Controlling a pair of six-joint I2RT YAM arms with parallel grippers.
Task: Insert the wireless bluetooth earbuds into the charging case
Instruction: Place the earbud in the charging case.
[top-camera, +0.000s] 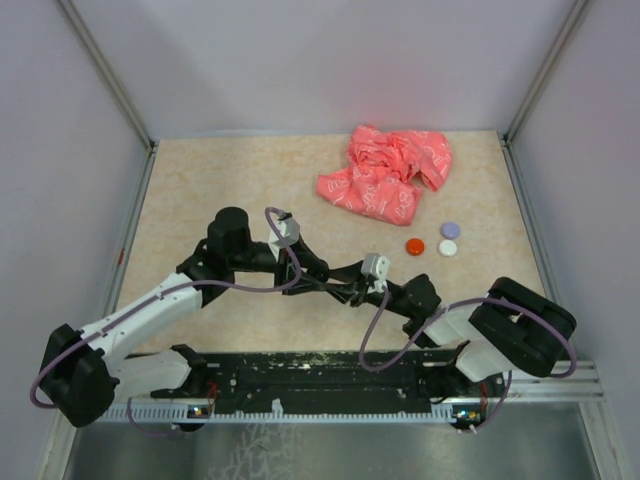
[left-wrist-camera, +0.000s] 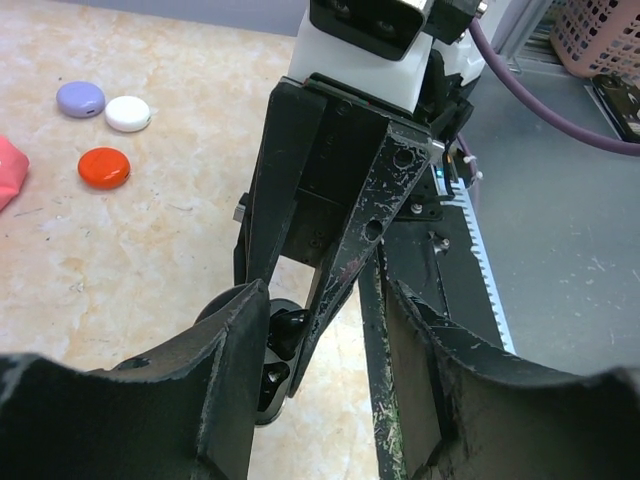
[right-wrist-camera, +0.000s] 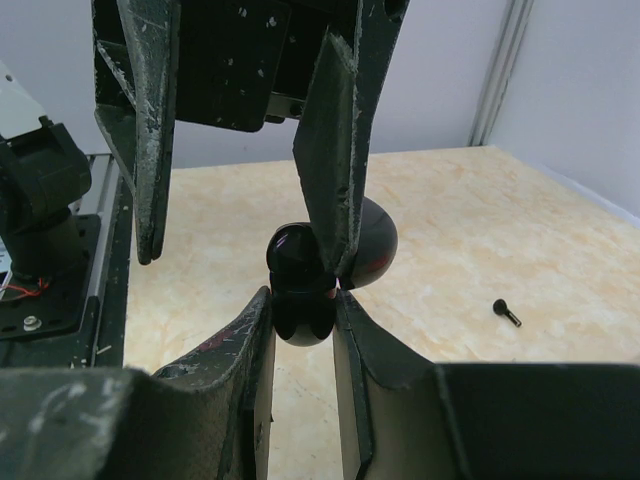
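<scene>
My right gripper (right-wrist-camera: 302, 300) is shut on the black charging case (right-wrist-camera: 303, 315), held above the table with its lid (right-wrist-camera: 372, 245) swung open behind. The case's hollow shows a glossy black earbud (left-wrist-camera: 283, 330) sitting in it. My left gripper (left-wrist-camera: 320, 300) is open, its fingers (right-wrist-camera: 335, 150) pointing nearly level toward the case; one touches the lid and nothing is gripped. Another tiny black earbud (right-wrist-camera: 506, 312) lies loose on the table. In the top view both grippers (top-camera: 348, 288) meet near the table's middle.
Three round discs lie at the right: purple (top-camera: 450, 229), white (top-camera: 448, 247) and red (top-camera: 415, 245). A crumpled pink bag (top-camera: 385, 172) sits at the back. The black rail with the arm bases (top-camera: 330, 375) runs along the near edge.
</scene>
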